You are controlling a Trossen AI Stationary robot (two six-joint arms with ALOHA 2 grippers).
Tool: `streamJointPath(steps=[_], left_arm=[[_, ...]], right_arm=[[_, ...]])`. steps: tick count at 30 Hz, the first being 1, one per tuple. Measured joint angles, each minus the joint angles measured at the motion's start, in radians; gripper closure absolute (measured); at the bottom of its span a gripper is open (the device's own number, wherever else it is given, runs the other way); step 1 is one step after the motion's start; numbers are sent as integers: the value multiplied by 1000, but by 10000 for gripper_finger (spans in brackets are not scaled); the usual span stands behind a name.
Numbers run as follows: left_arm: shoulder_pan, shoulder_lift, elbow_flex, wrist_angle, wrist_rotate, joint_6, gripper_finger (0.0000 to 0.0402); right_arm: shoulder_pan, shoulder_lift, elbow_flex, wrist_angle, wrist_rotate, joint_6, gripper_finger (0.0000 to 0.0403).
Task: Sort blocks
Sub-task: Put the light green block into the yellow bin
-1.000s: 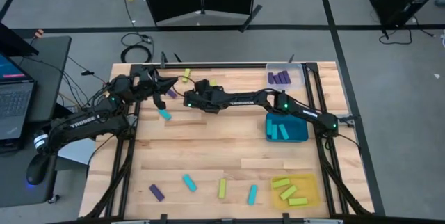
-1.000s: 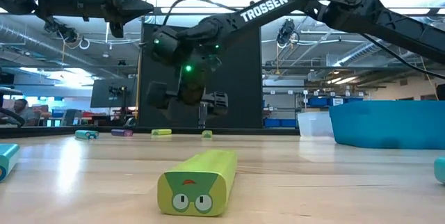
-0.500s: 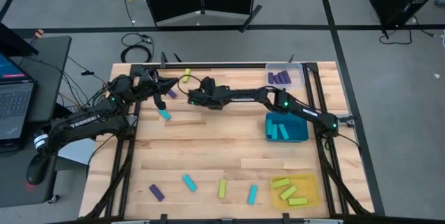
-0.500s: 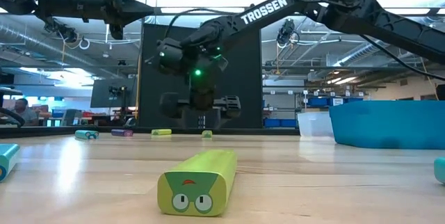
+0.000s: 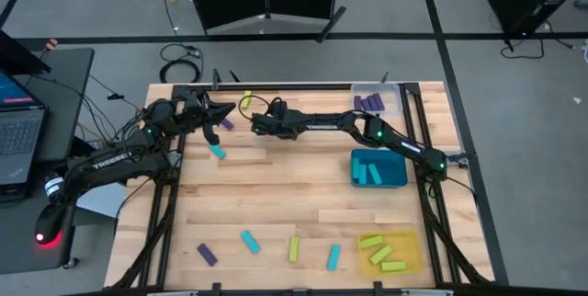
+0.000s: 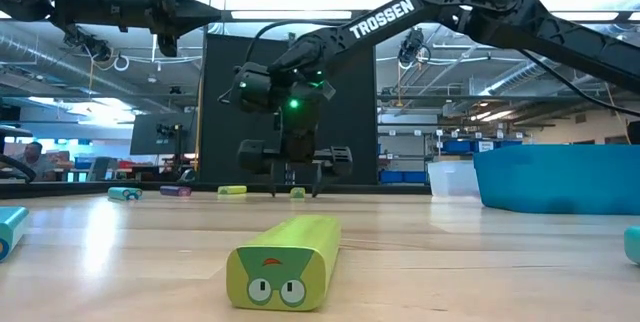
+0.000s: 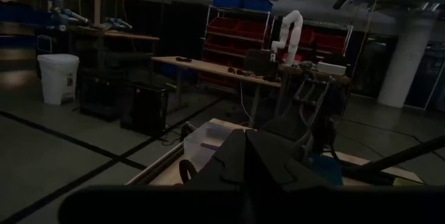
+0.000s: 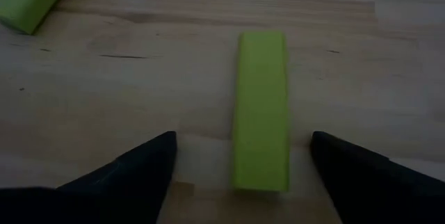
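A: What is happening nearest the low camera?

B: A green block point(image 6: 284, 273) is lying untouched on the counter point(image 6: 450, 262). Nothing is changing there.

A: And farther back?

B: The right hand point(image 6: 295, 167) is finishing its descent at the far edge. It was higher a second ago. Its fingers point(image 8: 132, 175) are standing apart, straddling a second green block point(image 8: 261, 109), and starting to narrow.

A: Meaning?

B: Judged from this, the grasp is beginning; that block is not yet held.

A: The left hand point(image 5: 213, 121)?

B: It is waiting above the far left corner, fingers together.
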Motion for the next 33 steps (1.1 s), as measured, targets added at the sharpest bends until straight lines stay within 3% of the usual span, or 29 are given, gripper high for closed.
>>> streamJointPath(steps=[14, 30, 33], left_arm=[[0, 0, 0, 0, 0, 0, 387], [0, 0, 0, -1, 0, -1, 387], [0, 0, 0, -3, 0, -1, 387]], right_arm=[[-2, 1, -7, 16, -21, 6, 275], [60, -33, -15, -2, 52, -15, 282], [88, -90, -15, -16, 125, -42, 282]])
